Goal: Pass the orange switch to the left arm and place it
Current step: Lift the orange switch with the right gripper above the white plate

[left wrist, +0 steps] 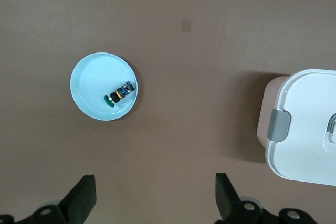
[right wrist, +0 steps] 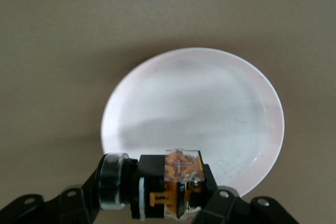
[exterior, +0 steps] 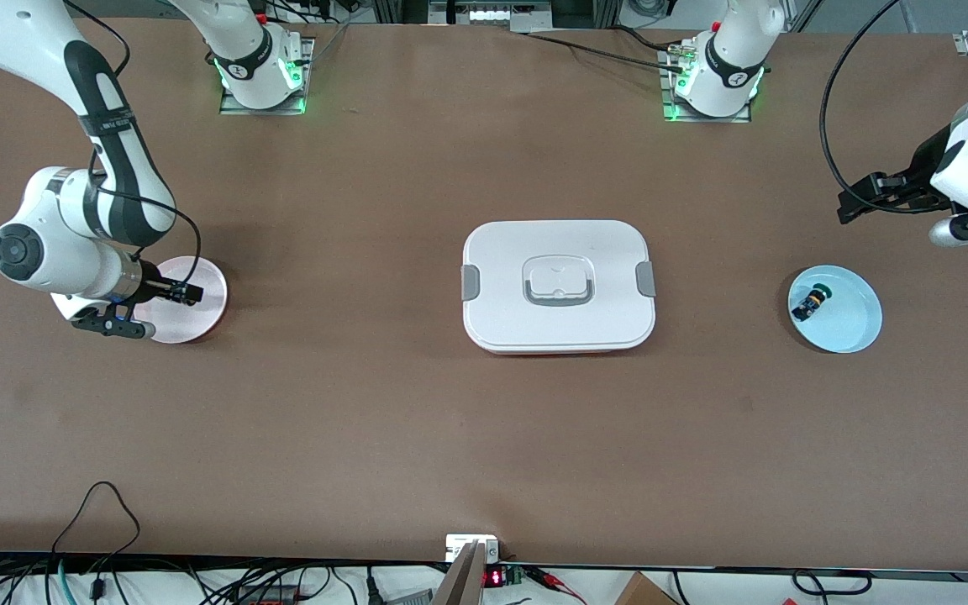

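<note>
My right gripper (exterior: 186, 293) is shut on the orange switch (exterior: 192, 293) and holds it on its side just over the pink plate (exterior: 198, 323). In the right wrist view the switch (right wrist: 168, 182) shows a black body with orange-yellow marks between the fingers of that gripper (right wrist: 157, 195), above the plate (right wrist: 199, 103). My left gripper (exterior: 849, 206) is open and empty in the air over the table beside the light blue plate (exterior: 854, 323). The white box (exterior: 501, 252) stands shut at the table's middle, between the two plates.
A small black switch with a green cap (exterior: 808, 303) lies in the light blue plate at the left arm's end; the left wrist view shows it (left wrist: 119, 94), the plate (left wrist: 92, 80) and a corner of the box (left wrist: 310, 124). Cables run along the table edge nearest the front camera.
</note>
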You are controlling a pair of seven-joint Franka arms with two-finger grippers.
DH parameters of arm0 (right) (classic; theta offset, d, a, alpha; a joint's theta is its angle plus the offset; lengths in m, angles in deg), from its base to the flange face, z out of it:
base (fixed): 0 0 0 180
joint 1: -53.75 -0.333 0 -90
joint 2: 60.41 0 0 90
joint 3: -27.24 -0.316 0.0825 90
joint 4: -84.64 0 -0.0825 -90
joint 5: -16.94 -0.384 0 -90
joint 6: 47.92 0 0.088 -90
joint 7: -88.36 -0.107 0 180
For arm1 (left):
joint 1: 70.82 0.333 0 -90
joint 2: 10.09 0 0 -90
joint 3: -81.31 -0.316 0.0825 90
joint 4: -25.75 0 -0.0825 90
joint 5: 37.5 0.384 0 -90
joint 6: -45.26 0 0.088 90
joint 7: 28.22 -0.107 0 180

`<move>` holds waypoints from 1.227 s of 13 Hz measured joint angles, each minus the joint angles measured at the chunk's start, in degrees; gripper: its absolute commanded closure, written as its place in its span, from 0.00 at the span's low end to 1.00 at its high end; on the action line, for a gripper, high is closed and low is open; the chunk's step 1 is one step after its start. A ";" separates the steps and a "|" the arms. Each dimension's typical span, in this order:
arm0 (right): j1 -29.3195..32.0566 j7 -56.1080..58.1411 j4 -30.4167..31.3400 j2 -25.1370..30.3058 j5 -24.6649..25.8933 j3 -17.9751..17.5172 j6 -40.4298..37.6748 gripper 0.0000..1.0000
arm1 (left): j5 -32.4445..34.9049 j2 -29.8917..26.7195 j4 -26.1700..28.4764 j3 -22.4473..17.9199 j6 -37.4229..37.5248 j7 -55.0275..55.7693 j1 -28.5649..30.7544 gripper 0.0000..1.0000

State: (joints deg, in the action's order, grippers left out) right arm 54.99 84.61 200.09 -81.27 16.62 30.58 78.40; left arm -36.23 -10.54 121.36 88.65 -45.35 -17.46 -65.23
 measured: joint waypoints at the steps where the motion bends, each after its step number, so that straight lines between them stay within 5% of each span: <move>1: -0.99 0.18 -2.39 0.79 -0.05 -0.16 -3.40 1.00 | 0.00 0.00 -0.01 0.01 0.03 0.00 0.00 0.00; 6: -6.28 0.86 -16.29 2.88 -0.36 -1.40 -16.99 1.00 | 0.00 0.10 -0.13 0.07 0.31 -0.06 0.01 0.00; 11: -10.57 14.07 -19.30 5.86 -0.45 -2.14 -17.92 1.00 | 0.00 0.20 -0.62 -0.08 2.83 -0.07 0.80 0.00; 14: -12.29 18.46 -22.75 8.45 -6.10 -4.64 -19.64 1.00 | -1.92 0.35 -1.27 0.06 5.20 -0.11 0.95 0.00; 16: -13.70 19.96 -26.08 9.80 -10.17 -5.93 -21.45 1.00 | -10.65 1.55 -1.96 -0.46 8.52 -1.89 3.65 0.00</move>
State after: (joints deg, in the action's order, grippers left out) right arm 41.29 104.57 174.01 -71.47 6.45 24.65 56.95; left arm -46.89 -8.99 119.39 88.19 -36.83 -19.35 -61.59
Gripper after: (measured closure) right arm 0.278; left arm 0.000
